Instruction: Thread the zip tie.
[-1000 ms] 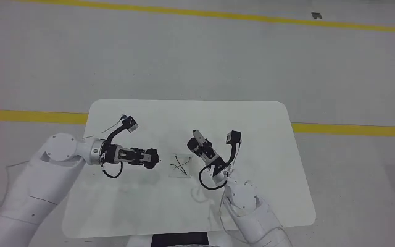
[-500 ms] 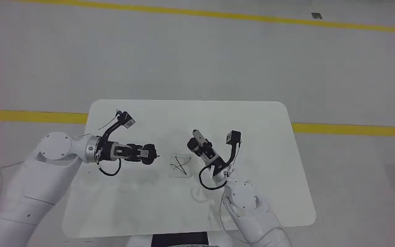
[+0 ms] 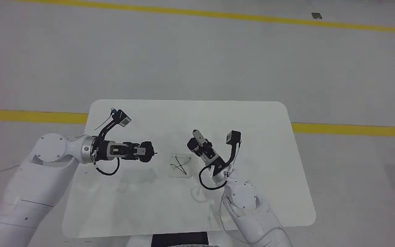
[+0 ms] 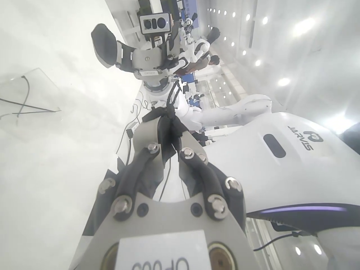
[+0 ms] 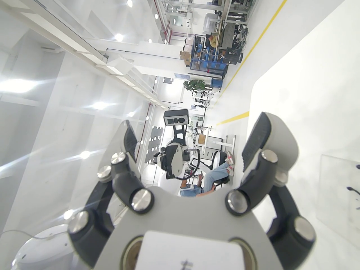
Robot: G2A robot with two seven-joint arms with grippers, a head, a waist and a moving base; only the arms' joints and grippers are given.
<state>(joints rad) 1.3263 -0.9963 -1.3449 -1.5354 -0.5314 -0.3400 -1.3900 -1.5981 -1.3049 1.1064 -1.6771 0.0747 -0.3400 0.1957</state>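
Top view: the left gripper (image 3: 150, 150) hangs over the white rounded table (image 3: 259, 123), near one side of the small clear square tray (image 3: 173, 172). The right gripper (image 3: 195, 142) hangs near the opposite side, so the two face each other across it. A few loose black zip ties (image 3: 179, 164) lie crossed in the tray.

Left wrist view: the left gripper's fingers are pressed together on a thin black zip tie (image 4: 168, 113). The tips are dark and crowded there, so I take it for the tie rather than see it plainly, and I cannot tell which end is pinched. The tray lies flat on the table off to one side, its ties untouched by either arm.

Right wrist view: the right gripper's fingers stand spread wide, with nothing between the pads (image 5: 254, 139). One corner of the tray shows on the table beside them.

The step in hand looks like presenting the held tie to the free gripper so the tail can go through the head. To do it well, the left pinch should stay firm and steady above the table, clear of the tray. The right gripper should close close to the tail's tip, where the strap flexes least. The tail should be lined up square with the head's slot before pushing, then fed slowly. A skewed entry will likely buckle so thin a strap or twist it out of the left fingers.
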